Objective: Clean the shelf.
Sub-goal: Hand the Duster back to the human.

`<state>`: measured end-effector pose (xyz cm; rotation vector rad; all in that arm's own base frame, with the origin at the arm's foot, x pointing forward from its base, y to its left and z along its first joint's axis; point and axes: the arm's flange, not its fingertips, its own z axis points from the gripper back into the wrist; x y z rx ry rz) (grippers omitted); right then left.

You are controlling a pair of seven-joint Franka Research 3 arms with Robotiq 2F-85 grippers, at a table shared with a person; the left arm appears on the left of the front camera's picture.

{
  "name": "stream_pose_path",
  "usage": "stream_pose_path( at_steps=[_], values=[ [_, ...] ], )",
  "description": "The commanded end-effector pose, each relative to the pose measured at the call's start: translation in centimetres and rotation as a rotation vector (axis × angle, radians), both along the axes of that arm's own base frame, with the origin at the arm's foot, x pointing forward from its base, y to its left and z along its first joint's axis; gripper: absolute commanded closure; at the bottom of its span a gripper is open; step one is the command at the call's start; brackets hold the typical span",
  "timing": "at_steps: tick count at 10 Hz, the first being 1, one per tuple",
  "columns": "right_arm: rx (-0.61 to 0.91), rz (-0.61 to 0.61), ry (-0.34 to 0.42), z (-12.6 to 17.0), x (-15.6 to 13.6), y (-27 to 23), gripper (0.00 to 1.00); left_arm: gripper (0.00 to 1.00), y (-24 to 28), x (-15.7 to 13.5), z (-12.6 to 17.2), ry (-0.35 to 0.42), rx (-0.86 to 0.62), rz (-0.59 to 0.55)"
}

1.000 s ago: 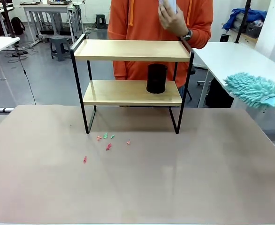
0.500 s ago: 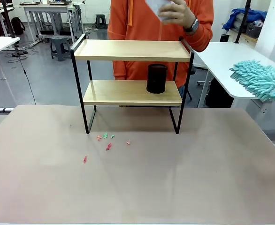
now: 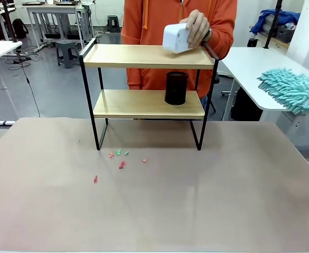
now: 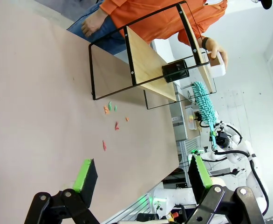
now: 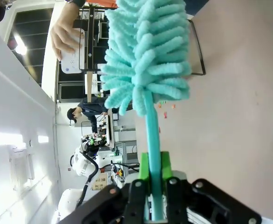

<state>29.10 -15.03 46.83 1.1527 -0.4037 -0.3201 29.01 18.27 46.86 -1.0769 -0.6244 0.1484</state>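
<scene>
Shelf (image 3: 144,56) not dusted yet.
Right tool (image 5: 154,169) clamps duster (image 3: 290,89); left tool (image 4: 141,168) wide apart, empty; hand (image 3: 196,25) holds box (image 3: 174,38), cup (image 3: 176,88) on lower board.

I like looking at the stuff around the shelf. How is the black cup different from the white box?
The black cup is dark and round; the white box is pale and blocky. The black cup stands upright by itself on the lower board of the shelf; the white box is tilted at the top board, held by the person's hand. Both are toward the right end of the shelf.
</scene>
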Motion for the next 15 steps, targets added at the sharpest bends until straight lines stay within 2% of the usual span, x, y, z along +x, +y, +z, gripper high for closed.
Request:
stream_pose_path(
  at_steps=[1, 5, 6, 7, 8, 9, 10, 12, 13, 14, 15],
  values=[
    [0.0, 0.011, -0.018, -0.1, -0.1, 0.2, 0.88, 0.0, -0.2, 0.0, 0.0, -0.025, -0.007, -0.003],
    [0.0, 0.011, -0.018, -0.1, -0.1, 0.2, 0.88, 0.0, -0.2, 0.0, 0.0, -0.025, -0.007, -0.003],
    [0.0, 0.0, 0.0, 0.0, 0.0, 0.0, 0.88, 0.0, 0.0, 0.0, 0.0, 0.0, 0.0, 0.0],
    [-0.017, 0.036, -0.13, 2.5, 0.9, 0.5, 0.88, 0.0, -0.4, 0.2, 2.4, -0.062, -0.041, -0.086],
    [-0.034, 0.085, -0.315, 6.6, 1.0, 1.1, 0.88, 0.0, -1.6, 0.7, 5.7, -0.165, -0.088, -0.189],
    [-0.068, 0.171, -0.511, 11.2, 0.7, 2.9, 0.88, 0.0, -4.3, 1.1, 9.1, -0.27, -0.13, -0.363],
    [-0.079, 0.386, -0.633, 13.9, -0.3, 5.7, 0.88, 0.0, -7.1, 1.3, 10.7, -0.297, -0.133, -0.518],
    [-0.215, 0.902, -0.683, 14.8, -2.9, 11.2, 0.88, 0.0, -13.3, 1.8, 11.5, -0.287, -0.087, -0.691],
    [-0.292, 1.197, -0.661, 13.9, -4.6, 12.9, 0.88, 0.0, -17.5, 2.1, 11.0, -0.262, -0.064, -0.771],
    [-0.42, 1.267, -0.585, 12.5, -5.2, 13.3, 0.88, 0.0, -19.4, 2.1, 9.6, -0.202, 0.003, -0.777],
    [-0.193, 0.704, -0.509, 16.1, -4.4, 13.3, 0.88, 0.0, -15.9, 1.1, 12.4, -0.26, -0.078, -0.718]
  ],
)
